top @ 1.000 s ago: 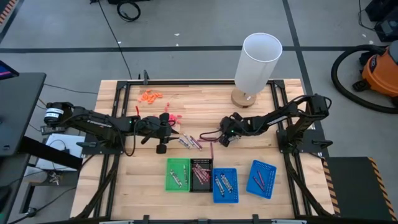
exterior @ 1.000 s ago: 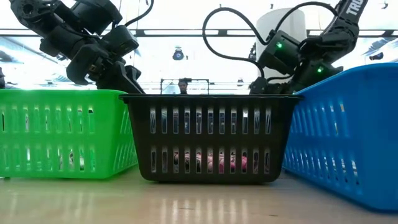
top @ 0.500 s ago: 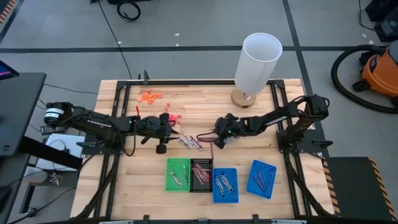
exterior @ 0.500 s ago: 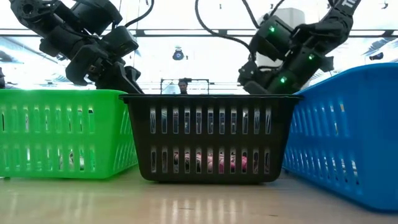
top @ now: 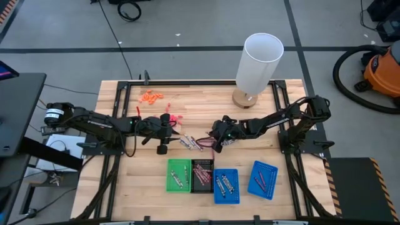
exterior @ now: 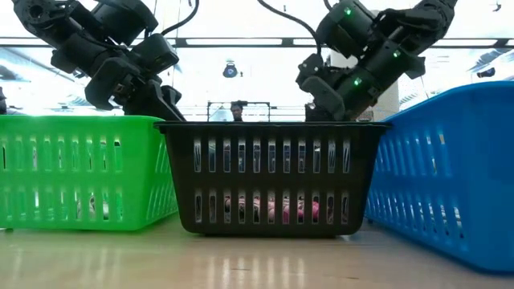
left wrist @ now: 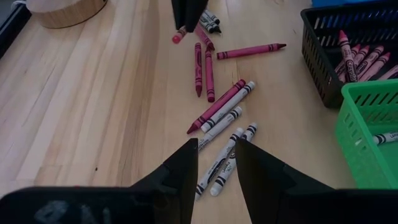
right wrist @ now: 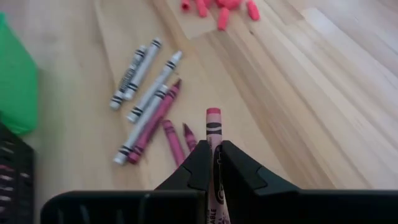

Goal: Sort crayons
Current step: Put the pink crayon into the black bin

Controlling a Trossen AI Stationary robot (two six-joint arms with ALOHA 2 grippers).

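Right pincer (right wrist: 213, 163) low, gripping maroon crayon (right wrist: 214, 134)

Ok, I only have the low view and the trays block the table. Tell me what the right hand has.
Observer: The right hand is shut on a pinkish-red crayon.
Operator: Now give me the left hand.
Observer: The left hand is open and empty, with grey crayons just ahead of it.
Operator: Say what lies loose out there.
Observer: A scatter of loose crayons, grey and maroon, lies between the two hands.
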